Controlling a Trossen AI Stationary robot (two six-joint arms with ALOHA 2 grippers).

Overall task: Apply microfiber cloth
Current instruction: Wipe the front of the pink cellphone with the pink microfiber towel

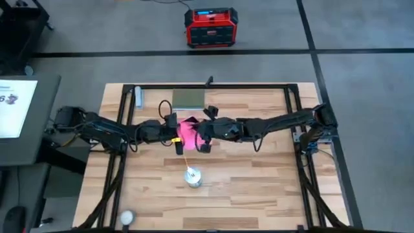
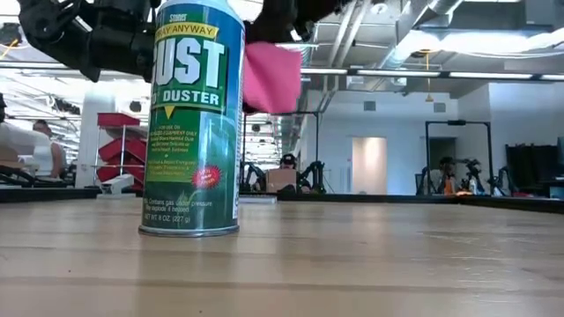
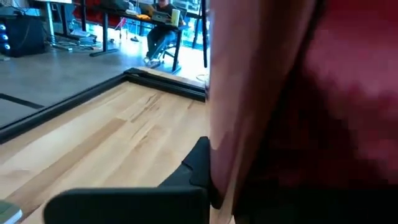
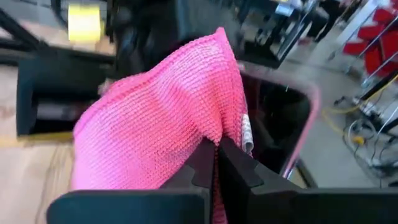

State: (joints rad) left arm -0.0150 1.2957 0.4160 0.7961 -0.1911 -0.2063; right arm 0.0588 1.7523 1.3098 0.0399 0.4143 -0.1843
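A: Above the worktop's [image 1: 259, 194] middle, why is the microfiber cloth [image 4: 168, 118] hanging?

B: The right hand [image 4: 216, 163] is pinching it closed against the phone [image 4: 280, 124], which the left hand [image 1: 176, 137] is gripping upright, apparently for wiping.

Wooden table [image 1: 246, 188], duster can [image 1: 193, 177], green pad [image 1: 189, 98], white ball [image 1: 127, 217]

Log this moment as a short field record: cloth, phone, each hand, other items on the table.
cloth: microfiber cloth, pink, held up off the table between both arms
phone: phone, black face, pink edge, right behind the cloth
right hand: right hand, shut on the cloth
left hand: left hand, beside the cloth at table centre
other items: duster can upright; green pad at far edge
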